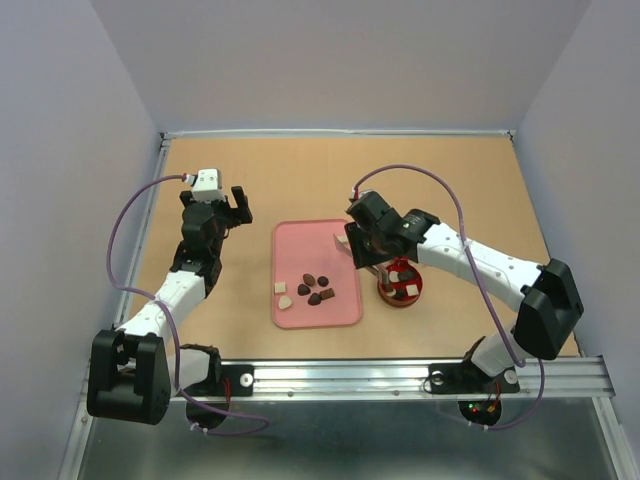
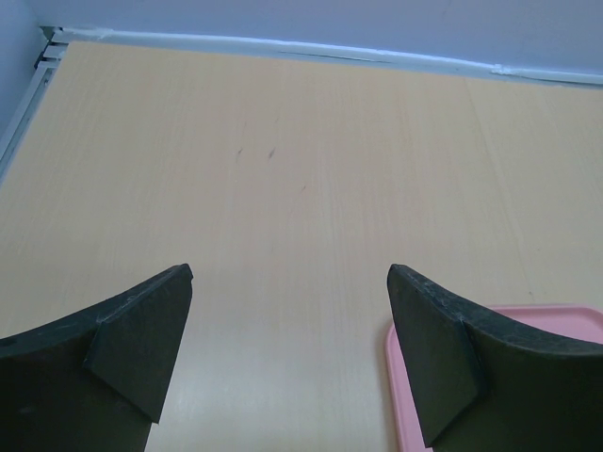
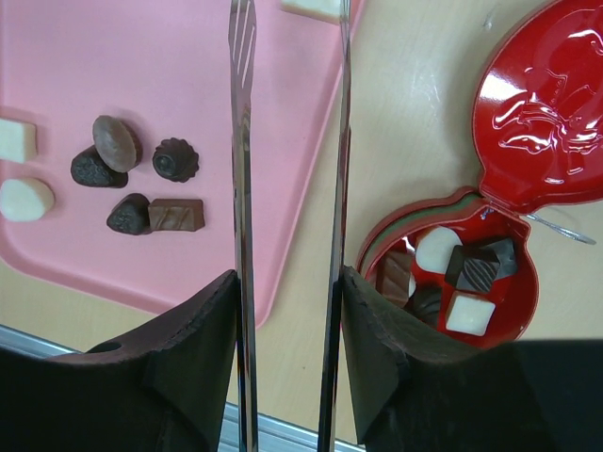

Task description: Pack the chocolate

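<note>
Several chocolates on tray, left of right claw, seemingly clamping tongs.

The table looks like pale wood-grain laminate, smooth and matt. The tray is smooth pink plastic with a soft sheen. The tin is glossy red metal, its lid embossed. The tongs are polished bright metal. The fingers of the right hand are matt black plastic, faintly grainy. The dark chocolate has a satin surface; the cream pieces look matt.
</note>
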Controlling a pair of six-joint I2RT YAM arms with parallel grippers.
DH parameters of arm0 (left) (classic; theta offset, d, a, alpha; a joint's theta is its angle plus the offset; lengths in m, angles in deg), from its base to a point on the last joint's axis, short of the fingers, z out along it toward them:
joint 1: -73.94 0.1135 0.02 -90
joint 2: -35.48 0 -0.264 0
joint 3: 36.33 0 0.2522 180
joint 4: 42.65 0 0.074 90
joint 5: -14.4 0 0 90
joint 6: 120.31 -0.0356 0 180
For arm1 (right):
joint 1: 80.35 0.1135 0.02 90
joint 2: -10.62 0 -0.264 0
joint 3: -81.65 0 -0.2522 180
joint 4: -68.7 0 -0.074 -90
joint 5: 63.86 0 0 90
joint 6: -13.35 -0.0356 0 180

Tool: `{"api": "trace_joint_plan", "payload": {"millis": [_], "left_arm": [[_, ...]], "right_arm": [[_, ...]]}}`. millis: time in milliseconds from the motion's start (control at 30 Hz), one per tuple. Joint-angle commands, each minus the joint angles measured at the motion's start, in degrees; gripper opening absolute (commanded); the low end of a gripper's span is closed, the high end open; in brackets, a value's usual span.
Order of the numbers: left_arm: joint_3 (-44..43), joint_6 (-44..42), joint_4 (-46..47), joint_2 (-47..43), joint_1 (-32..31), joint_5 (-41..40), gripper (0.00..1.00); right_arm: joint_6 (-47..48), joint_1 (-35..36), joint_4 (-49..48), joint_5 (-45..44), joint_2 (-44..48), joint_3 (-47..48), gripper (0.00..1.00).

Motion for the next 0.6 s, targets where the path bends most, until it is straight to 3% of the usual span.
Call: {"api": "trace_joint_plan", "payload": {"millis": [0,567], "left_arm": [[-1.78,-0.06,1.52,-0.33,0.34,-0.17,0.96],[-1.61,-0.06,1.43,-0.85,0.34,-0.34,0.96]], "right_arm": [[1.11,0.43,-3.23,-1.33,-0.88,2.54,0.51],[2.25,0.35,-4.20,-1.33,-4.92,3.24,0.50]]}}
